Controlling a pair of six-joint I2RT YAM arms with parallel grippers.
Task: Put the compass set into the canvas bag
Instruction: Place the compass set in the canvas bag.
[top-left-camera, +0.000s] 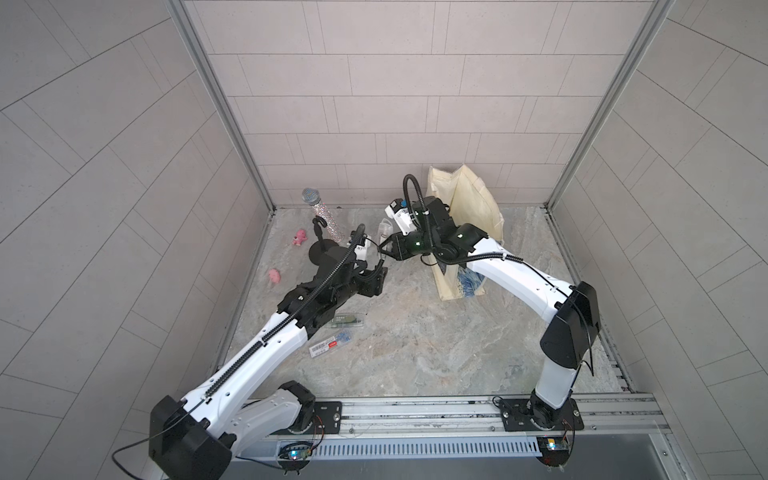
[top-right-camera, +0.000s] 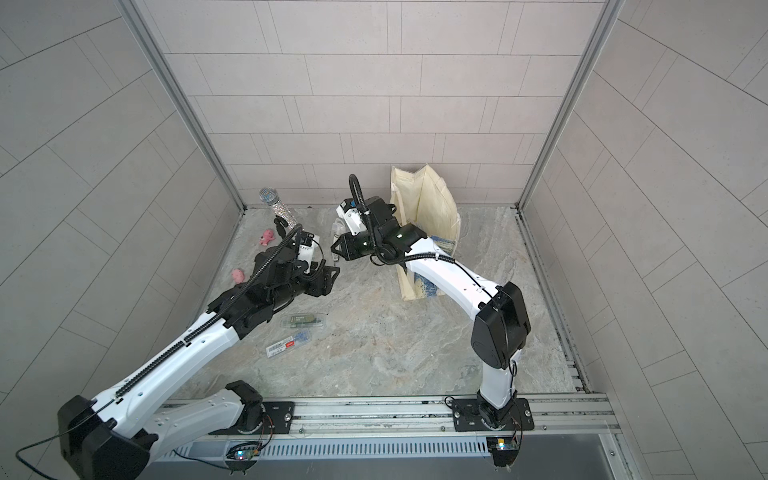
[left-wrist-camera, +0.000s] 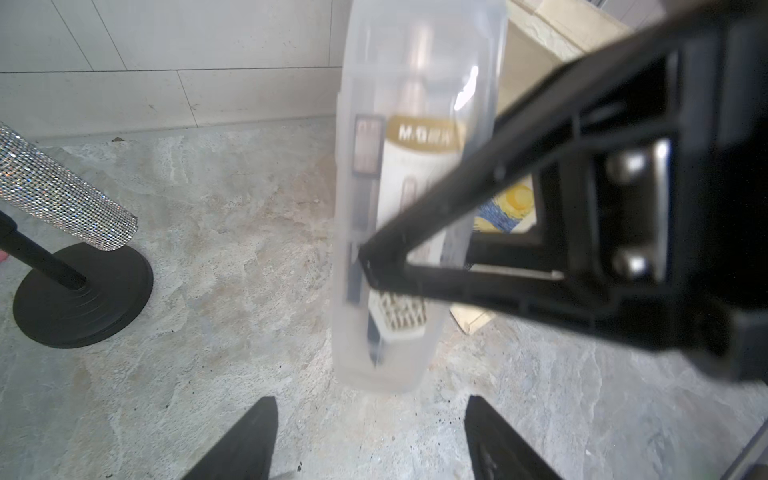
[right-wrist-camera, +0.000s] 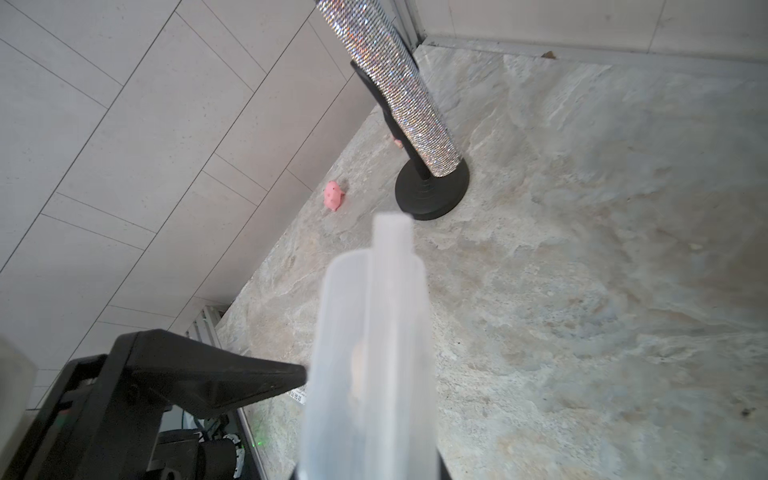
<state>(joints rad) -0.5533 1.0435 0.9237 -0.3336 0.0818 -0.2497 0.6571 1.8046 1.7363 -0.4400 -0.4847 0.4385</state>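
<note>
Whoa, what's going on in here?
A robot is putting a compass set into a canvas bag. The right hand grips the set's clear case in mid-air. The left hand is open beside it, holding nothing. The bag stands upright nearby, and the set is not inside yet.

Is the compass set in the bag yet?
Not yet. Done: the compass set is up off the table. In hand: the right gripper has its fingers shut on it; the left gripper is open, apart from it. Left: carrying it over the canvas bag and dropping it in.
</note>
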